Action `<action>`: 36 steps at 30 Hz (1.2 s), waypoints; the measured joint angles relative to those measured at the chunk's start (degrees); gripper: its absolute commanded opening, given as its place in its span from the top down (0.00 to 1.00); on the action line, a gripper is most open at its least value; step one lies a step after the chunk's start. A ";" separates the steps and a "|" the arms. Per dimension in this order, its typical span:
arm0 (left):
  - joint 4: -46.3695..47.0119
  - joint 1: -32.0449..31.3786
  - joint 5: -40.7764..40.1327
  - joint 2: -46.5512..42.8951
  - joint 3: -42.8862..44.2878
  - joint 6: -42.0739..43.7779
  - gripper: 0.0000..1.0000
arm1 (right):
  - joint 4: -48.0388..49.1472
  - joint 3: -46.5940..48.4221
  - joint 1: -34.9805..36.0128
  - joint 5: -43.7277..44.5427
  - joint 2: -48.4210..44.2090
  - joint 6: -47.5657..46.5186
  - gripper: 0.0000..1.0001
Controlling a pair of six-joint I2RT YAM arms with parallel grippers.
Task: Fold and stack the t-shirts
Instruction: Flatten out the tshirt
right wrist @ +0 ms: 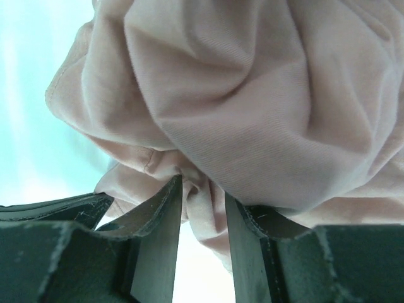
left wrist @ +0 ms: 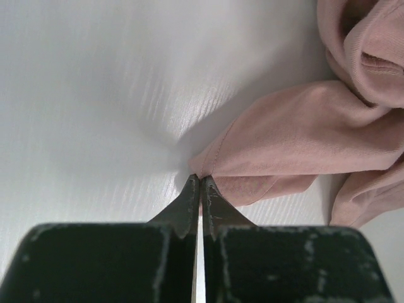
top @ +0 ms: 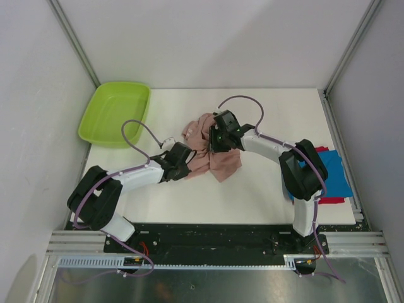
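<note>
The green tub (top: 117, 110) sits at ten o'clock. The left gripper (left wrist: 200, 183) pinches the pink t-shirt (left wrist: 303, 132); the right gripper (right wrist: 202, 188) straddles a fold of it, part open.

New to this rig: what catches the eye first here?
A crumpled pink t-shirt lies mid-table, the left gripper pinching its edge and the right gripper open against its folds. A lime-green tub sits at the far left corner; blue and red folded shirts lie at the right edge.

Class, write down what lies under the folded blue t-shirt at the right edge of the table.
A red t-shirt shows beneath the blue t-shirt, peeking out at its near and far edges. The right arm covers the stack's left side.
</note>
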 measured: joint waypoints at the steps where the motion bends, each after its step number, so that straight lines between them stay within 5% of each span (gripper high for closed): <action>1: 0.00 0.02 0.00 0.00 0.00 0.00 1.00 | -0.02 0.00 0.15 0.13 0.00 -0.09 0.63; 16: 0.02 0.96 0.09 -0.83 -1.09 0.44 1.00 | 0.04 -0.07 -0.39 0.72 0.00 0.22 0.99; 25: -1.90 4.20 -0.09 -5.97 -2.80 1.49 1.00 | -2.67 -0.59 -6.27 2.71 -4.15 0.39 1.00; 36: -9.38 15.56 -4.28 -22.75 -1.84 8.07 1.00 | -6.25 -4.66 -28.33 4.87 -16.72 1.75 1.00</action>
